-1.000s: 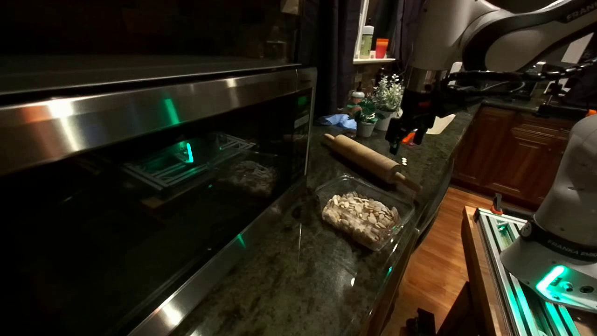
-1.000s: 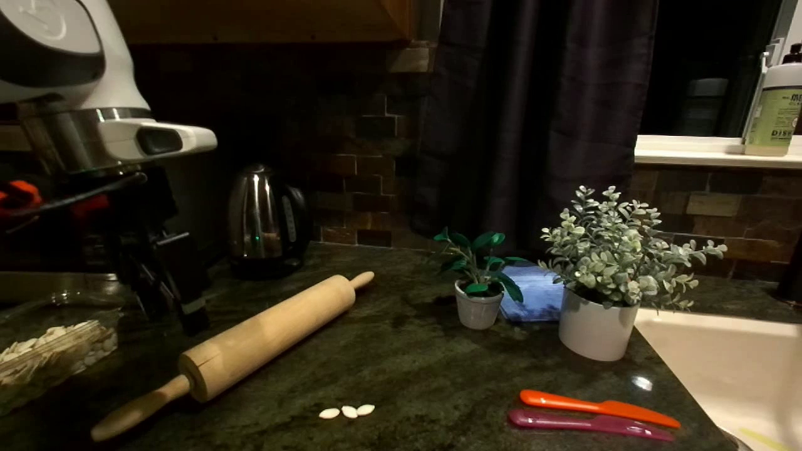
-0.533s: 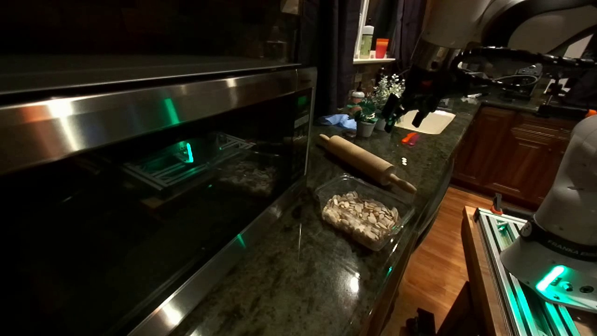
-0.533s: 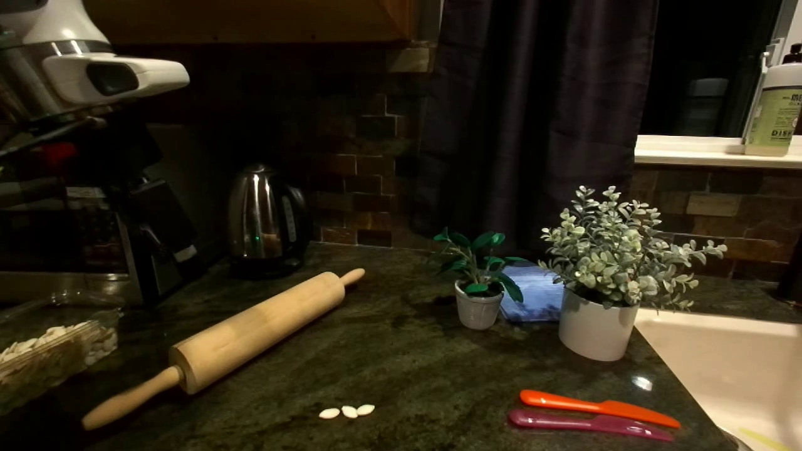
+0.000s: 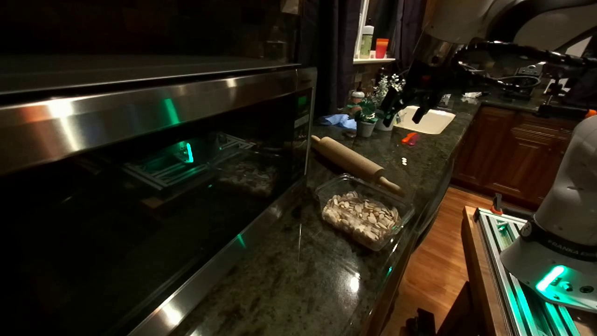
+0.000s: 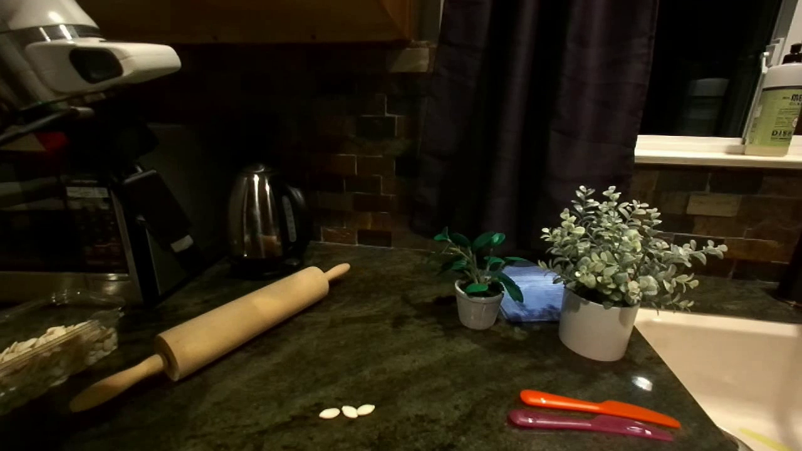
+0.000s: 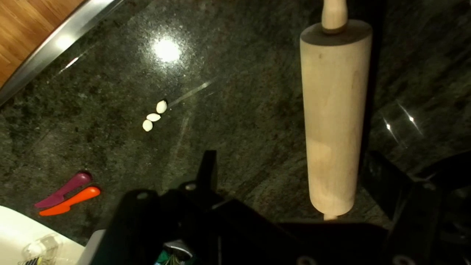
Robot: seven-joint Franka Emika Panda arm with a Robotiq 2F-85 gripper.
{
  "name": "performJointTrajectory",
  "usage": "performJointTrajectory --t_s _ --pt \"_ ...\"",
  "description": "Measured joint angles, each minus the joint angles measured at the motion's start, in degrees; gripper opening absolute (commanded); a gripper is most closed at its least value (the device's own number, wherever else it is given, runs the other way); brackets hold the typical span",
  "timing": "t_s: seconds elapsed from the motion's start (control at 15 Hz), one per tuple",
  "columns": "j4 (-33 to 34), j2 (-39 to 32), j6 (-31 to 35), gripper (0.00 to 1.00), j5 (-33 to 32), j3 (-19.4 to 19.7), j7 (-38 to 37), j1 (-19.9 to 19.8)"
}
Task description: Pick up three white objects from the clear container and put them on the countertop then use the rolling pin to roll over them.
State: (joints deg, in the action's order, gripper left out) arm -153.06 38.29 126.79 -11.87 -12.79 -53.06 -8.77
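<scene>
Wooden rolling pin [image 7: 335, 117], glossy countertop [image 7: 250, 121]

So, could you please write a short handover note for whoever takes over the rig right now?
Gripper: open, empty, above the countertop.
Rolling pin: on the countertop near the clear container, shifted away from the three white objects over the last second; it may still be rolling.
Done: those three lie on the countertop; a heap more is in the container.
Left, it seems: rolling the pin over them; whether any pass was made, I cannot tell.
</scene>
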Motion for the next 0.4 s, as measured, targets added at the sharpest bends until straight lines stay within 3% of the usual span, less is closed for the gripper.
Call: performJointTrajectory --t_s 0.4 --pt "0.0 0.1 0.0 1.0 -0.2 -0.1 -0.3 0.0"
